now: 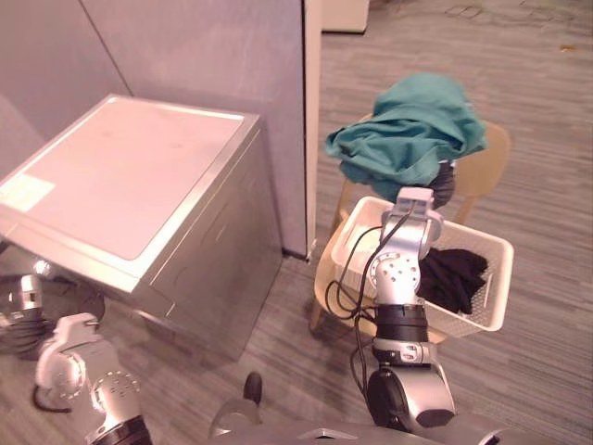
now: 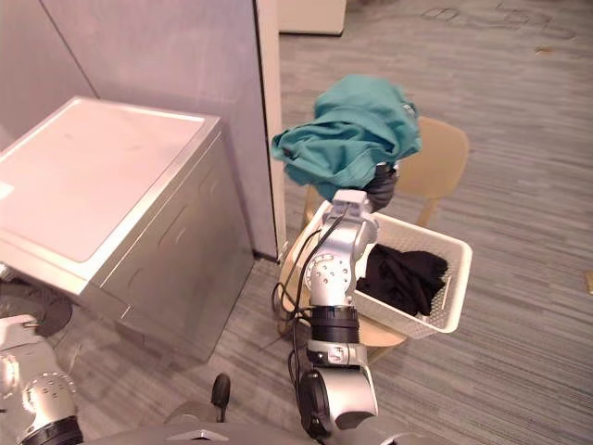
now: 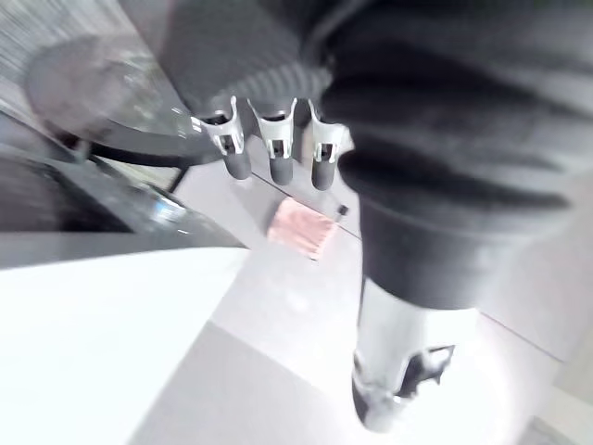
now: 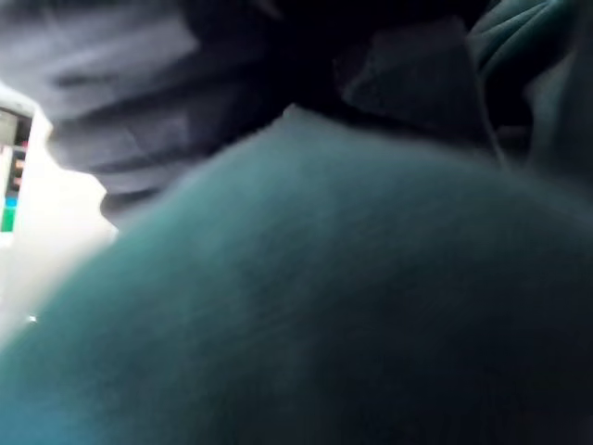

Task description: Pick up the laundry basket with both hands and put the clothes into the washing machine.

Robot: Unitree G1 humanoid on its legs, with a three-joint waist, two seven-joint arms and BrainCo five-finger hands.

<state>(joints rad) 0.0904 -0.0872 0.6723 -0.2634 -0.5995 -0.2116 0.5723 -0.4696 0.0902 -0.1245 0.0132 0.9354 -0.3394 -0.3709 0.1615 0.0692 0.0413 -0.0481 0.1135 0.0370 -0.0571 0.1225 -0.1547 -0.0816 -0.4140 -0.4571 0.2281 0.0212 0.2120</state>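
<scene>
A white laundry basket point(image 1: 494, 283) rests on a light wooden chair point(image 1: 492, 156) to the right of the silver washing machine point(image 1: 139, 176). A black garment point(image 1: 452, 276) lies inside the basket. My right arm reaches up over the basket's near rim. A teal garment point(image 1: 408, 130) hangs bunched over my right hand point(image 1: 445, 185), lifted above the basket; the same teal garment point(image 4: 306, 306) covers the hand in the right wrist view. My left hand point(image 3: 273, 153) hangs low beside the machine's front, fingers relaxed and holding nothing.
A grey partition wall point(image 1: 232, 56) stands behind the machine, its edge close to the chair. A round glass door point(image 3: 102, 93) shows near the left hand at the machine's front. Striped carpet floor point(image 1: 537, 371) lies open to the right of the chair.
</scene>
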